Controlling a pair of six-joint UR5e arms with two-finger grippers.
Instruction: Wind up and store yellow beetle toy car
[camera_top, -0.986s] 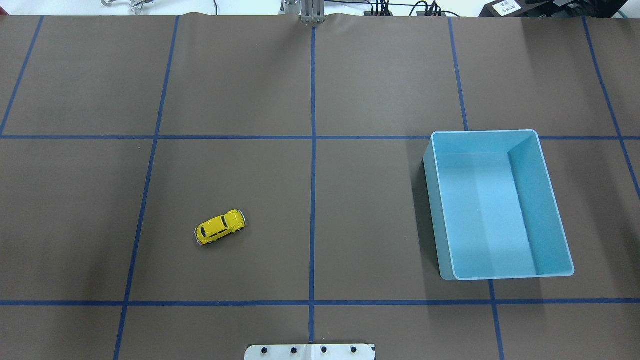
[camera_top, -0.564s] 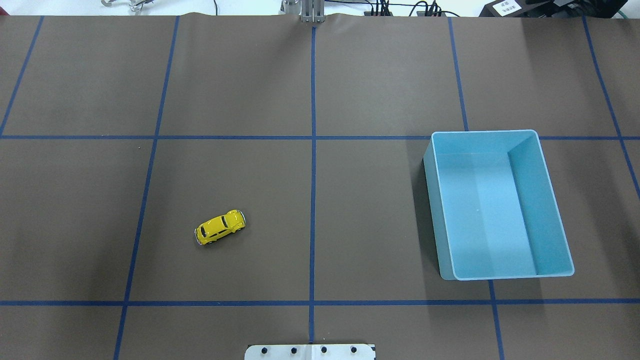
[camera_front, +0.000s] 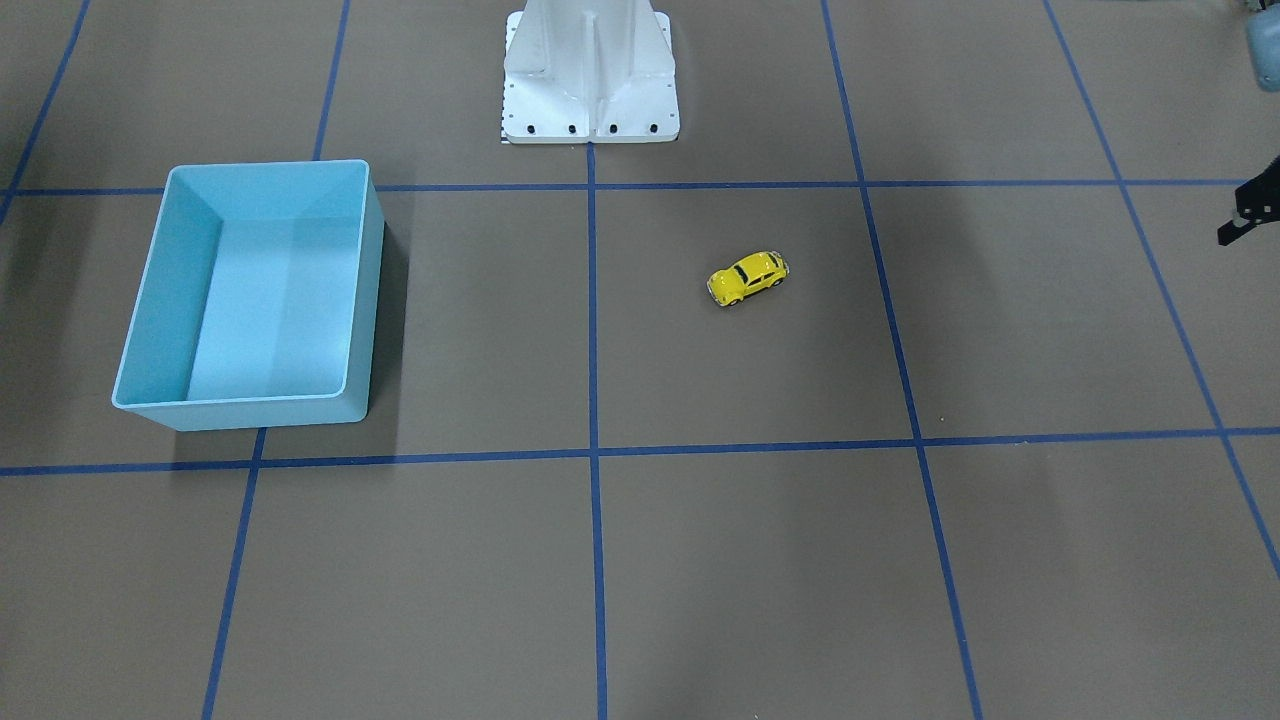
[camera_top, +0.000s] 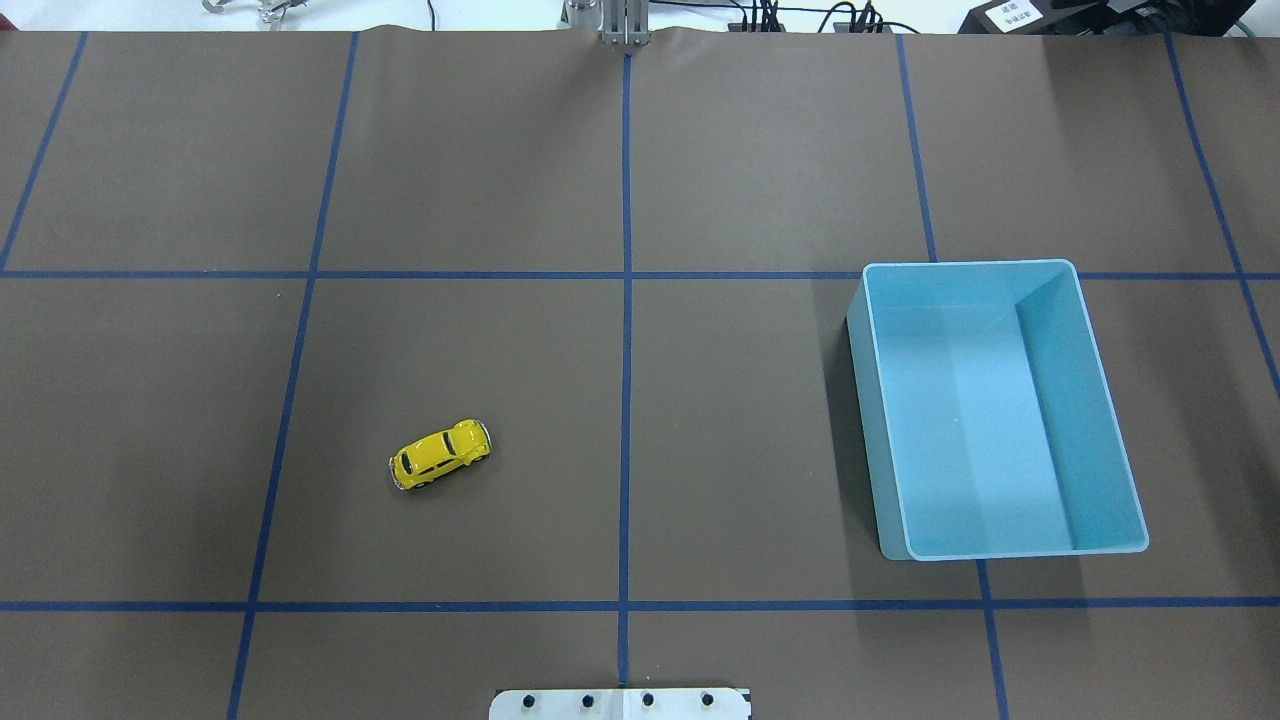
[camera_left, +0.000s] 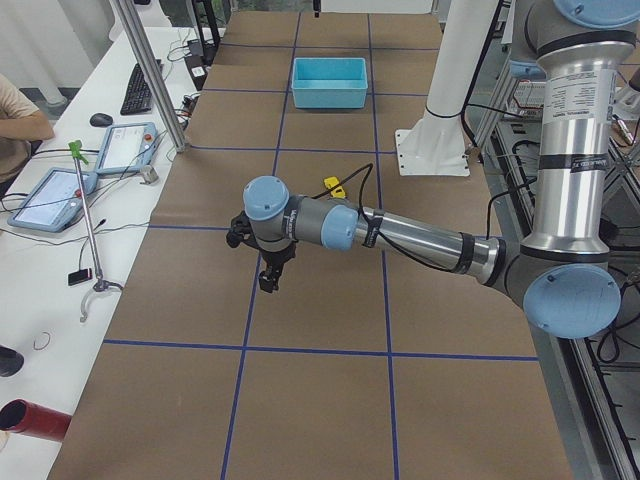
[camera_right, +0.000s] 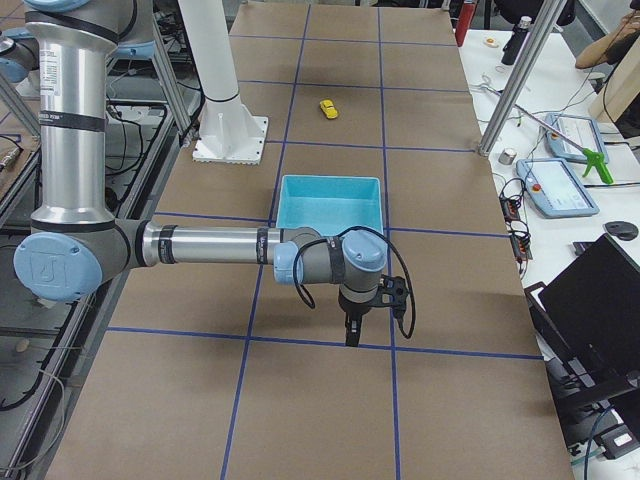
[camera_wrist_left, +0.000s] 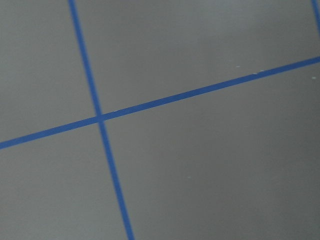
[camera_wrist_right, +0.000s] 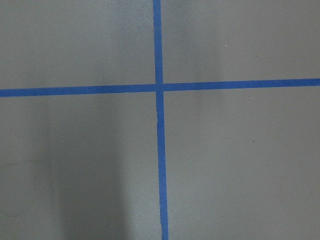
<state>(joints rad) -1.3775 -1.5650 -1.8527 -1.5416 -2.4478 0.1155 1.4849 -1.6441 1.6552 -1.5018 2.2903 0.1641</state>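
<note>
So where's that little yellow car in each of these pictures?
Front-facing: car right of centre.
Overhead: car left of centre.
Exterior left: car centre, upper half.
Exterior right: car near the top.
Both wrist views: not in it.
Shared landmark: the blue bin, across the centre tape line from it.

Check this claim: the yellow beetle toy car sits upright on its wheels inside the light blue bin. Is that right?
No. The yellow beetle toy car sits upright on its wheels on the brown table, well apart from the light blue bin, as the overhead exterior view shows.
</note>
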